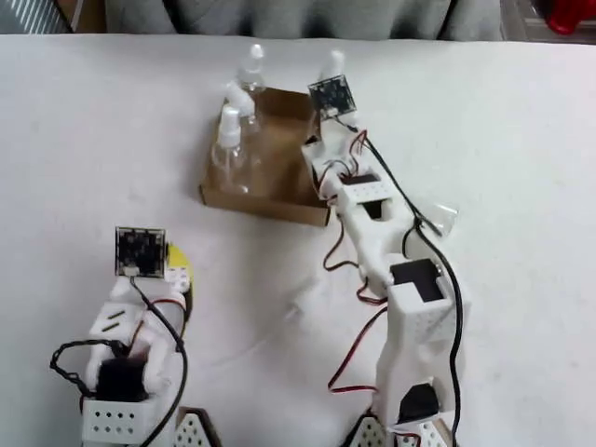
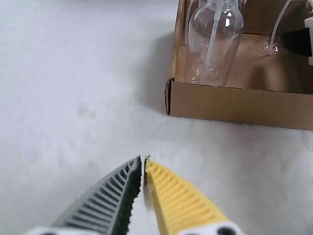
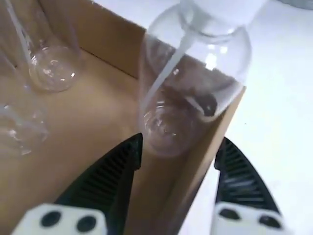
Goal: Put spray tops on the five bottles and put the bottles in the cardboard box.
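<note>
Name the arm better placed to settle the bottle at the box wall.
Right. The right end effector, open, straddles the cardboard box wall beside the bottle; the left end effector sits shut, short of the box.

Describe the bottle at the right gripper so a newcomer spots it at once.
Find the cardboard box mid-table. The bottle stands inside it against the wall nearest the right arm, just ahead of the open right gripper, which straddles that wall. The other bottles cluster at the box's opposite side.
</note>
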`<state>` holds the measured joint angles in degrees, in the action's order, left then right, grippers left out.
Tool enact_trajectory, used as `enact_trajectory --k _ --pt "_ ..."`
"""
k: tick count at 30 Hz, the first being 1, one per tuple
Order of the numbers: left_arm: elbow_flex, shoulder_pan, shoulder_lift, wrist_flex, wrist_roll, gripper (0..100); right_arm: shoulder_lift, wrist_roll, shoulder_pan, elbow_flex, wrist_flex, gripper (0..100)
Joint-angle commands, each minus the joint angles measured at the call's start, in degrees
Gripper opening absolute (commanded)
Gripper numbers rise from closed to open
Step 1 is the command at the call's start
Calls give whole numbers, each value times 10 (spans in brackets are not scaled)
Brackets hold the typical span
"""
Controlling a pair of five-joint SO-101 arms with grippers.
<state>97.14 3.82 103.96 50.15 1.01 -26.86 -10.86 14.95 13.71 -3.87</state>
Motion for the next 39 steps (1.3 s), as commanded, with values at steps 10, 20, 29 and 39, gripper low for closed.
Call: enact_trajectory --k 10,20,29,39 --pt "-2 5 7 -3 -4 20 124 -61 -2 29 -77 191" --pt "-2 3 7 -4 -4 20 233 -66 -29 21 -251 187" --pt "-2 5 7 1 -4 20 327 -143 -115 0 -484 187" --pt "-2 5 7 2 -4 20 338 -310 -186 -19 -634 190"
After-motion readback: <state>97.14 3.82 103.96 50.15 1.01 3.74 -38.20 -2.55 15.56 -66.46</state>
